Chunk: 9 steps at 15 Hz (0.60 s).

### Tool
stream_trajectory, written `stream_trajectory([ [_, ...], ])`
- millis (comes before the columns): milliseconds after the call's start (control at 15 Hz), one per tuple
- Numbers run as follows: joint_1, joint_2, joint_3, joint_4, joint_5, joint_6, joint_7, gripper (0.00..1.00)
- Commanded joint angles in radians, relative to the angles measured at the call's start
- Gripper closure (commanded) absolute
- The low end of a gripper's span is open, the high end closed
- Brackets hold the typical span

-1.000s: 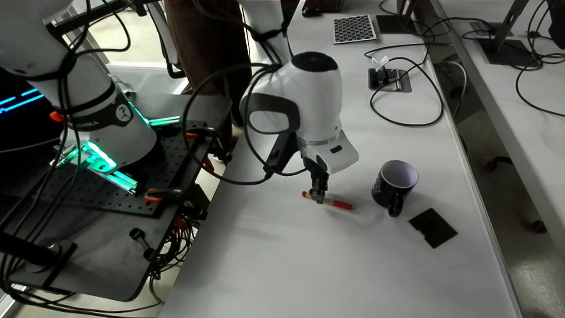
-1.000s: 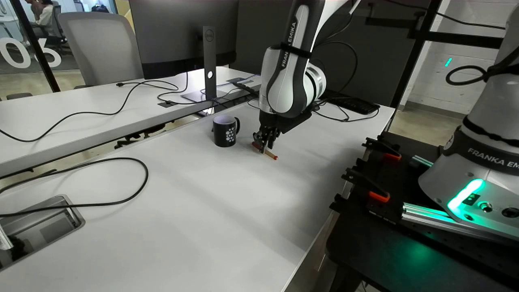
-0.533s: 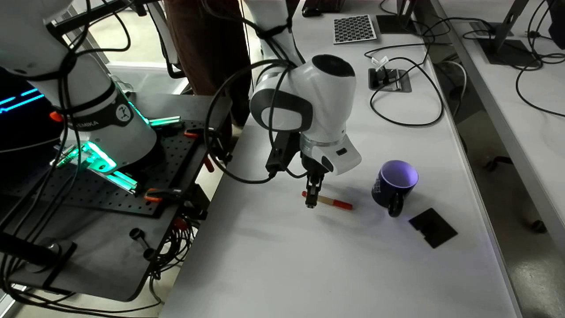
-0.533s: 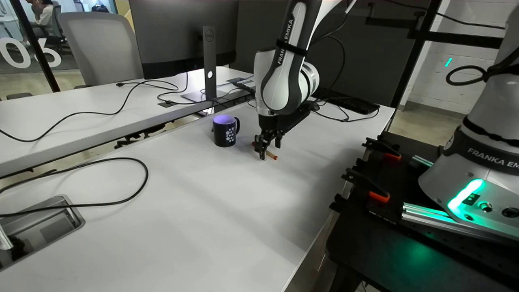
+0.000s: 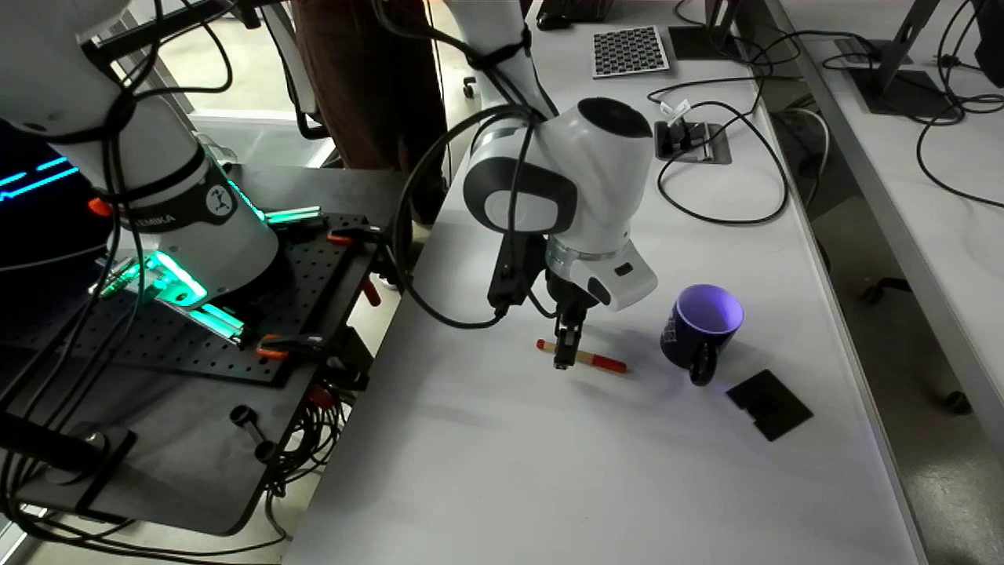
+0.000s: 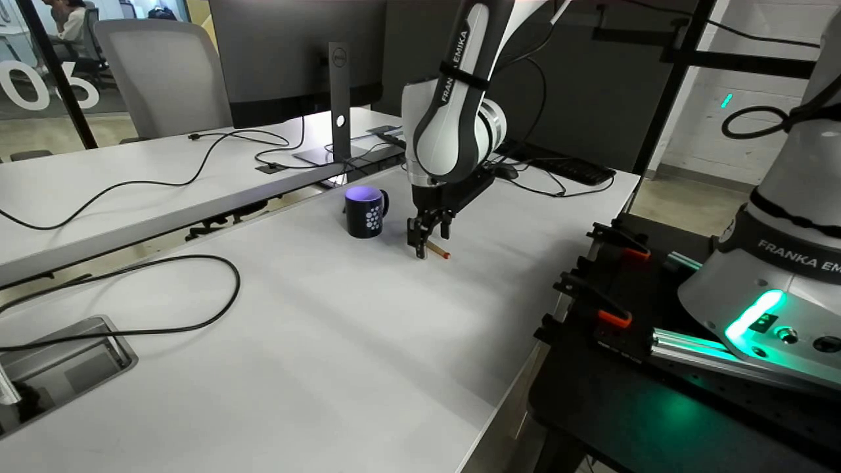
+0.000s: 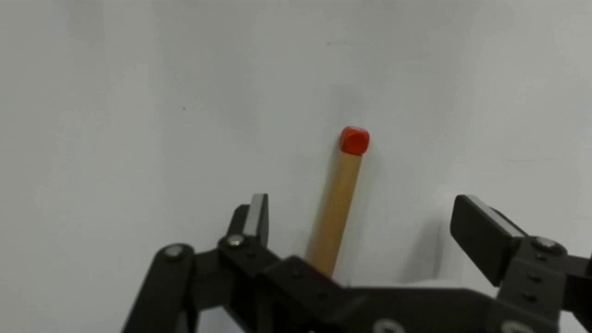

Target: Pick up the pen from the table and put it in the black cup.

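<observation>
1. Looks part office, part robotics lab.
2. Shows, in an exterior view, long white desks (image 6: 295,341), a Dell monitor (image 6: 282,52) at eleven o'clock, a grey chair (image 6: 164,75) and white numerals (image 6: 43,89) at ten.
3. Shows, in an exterior view, a keyboard (image 5: 629,52) at one o'clock.
4. Reveals the lab, in an exterior view, by a robot base (image 5: 235,243) and perforated plate (image 5: 180,349) at nine.

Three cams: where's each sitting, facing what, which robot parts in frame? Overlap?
Wrist view: behind the claw, facing down at table and pen; only claw shows.
An exterior view: high, angled down at the table; base at picture left, arm, claw.
An exterior view: raised, looking across the table toward a monitor; base at picture right, arm, claw.
Shared: both exterior views show the black cup, pen and claw, from roughly opposite sides.
</observation>
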Motion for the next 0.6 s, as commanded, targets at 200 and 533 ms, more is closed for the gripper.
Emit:
stream_trajectory([
  [200, -0.031, 0.031, 0.020, 0.041, -0.021, -0.021, -0.017, 0.11],
  [533, -0.020, 0.019, 0.014, 0.022, -0.016, -0.005, 0.006, 0.30],
])
